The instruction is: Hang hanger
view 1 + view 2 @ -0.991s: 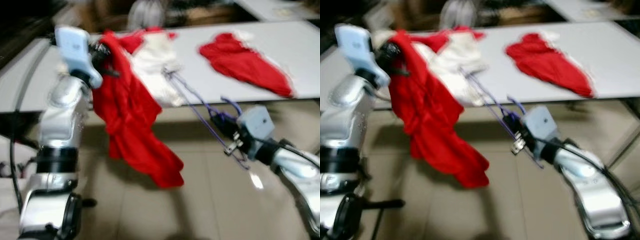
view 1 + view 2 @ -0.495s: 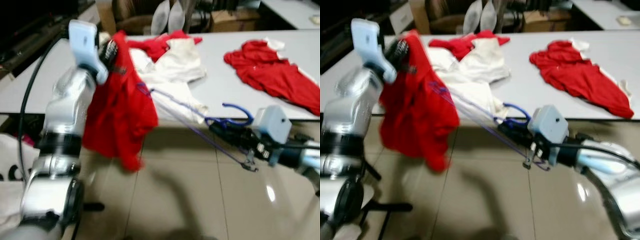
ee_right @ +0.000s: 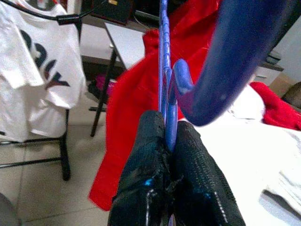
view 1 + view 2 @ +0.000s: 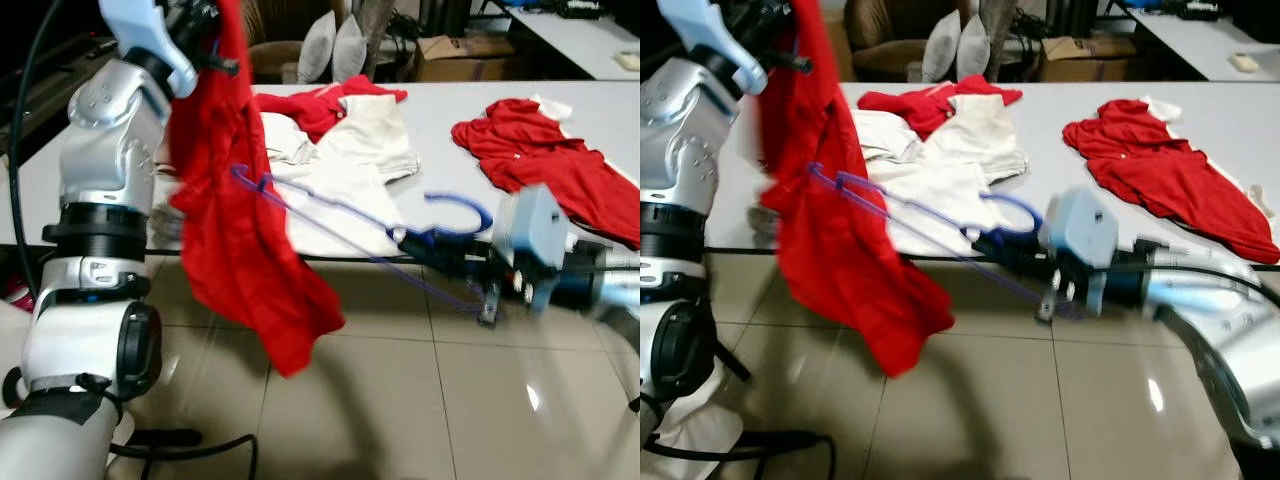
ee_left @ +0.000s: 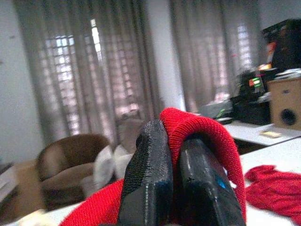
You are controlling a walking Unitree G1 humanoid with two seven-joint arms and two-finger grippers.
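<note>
My left gripper (image 4: 205, 22) is raised high at the left, shut on a red shirt (image 4: 240, 230) that hangs down from it to below the table edge. The wrist view shows red cloth (image 5: 197, 129) pinched between the two black fingers (image 5: 148, 174). My right gripper (image 4: 425, 245) is shut on the neck of a blue hanger (image 4: 330, 225), just under its hook (image 4: 462, 213). The hanger lies nearly level, its far end in front of the hanging shirt. In the right wrist view the fingers (image 3: 150, 174) clamp the hanger (image 3: 167, 80) and the hook curves overhead.
A long grey table (image 4: 440, 140) carries a white shirt (image 4: 350, 150), a red garment (image 4: 305, 105) and another red shirt (image 4: 550, 165). Tiled floor lies in front. A brown armchair with cushions (image 4: 335, 45) and cardboard boxes (image 4: 460, 60) stand behind. A white shirt (image 3: 28, 70) hangs on a rack.
My left arm has lifted the red shirt higher. The right gripper has swung the hanger up to nearly level, its far end now in front of the shirt. The camera has also shifted.
</note>
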